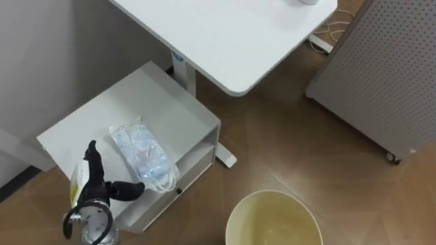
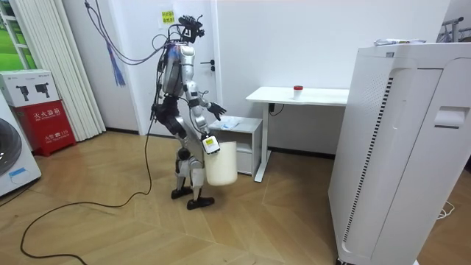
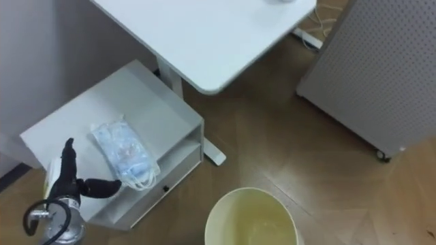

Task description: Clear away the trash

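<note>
Garbage not yet picked.
Left hand (image 1: 94,185), fingers released, hovers just beside the mask pack (image 1: 142,151) on the counter (image 1: 160,95); the bin (image 1: 236,216) below looks empty.

- The clear plastic pack of face masks (image 1: 139,151) is tinted pale blue, with white ear loops.
- The low square cabinet (image 1: 170,102) and the flat desk top (image 1: 225,34) are finished in plain white.
- The round plastic bin (image 1: 272,221) is coloured cream-yellow.
- The plank floor (image 1: 306,150) is patterned in brown wood.
- The grey upright panel (image 1: 381,68) is covered with fine dots.
- The left hand (image 1: 102,185) is black.
</note>
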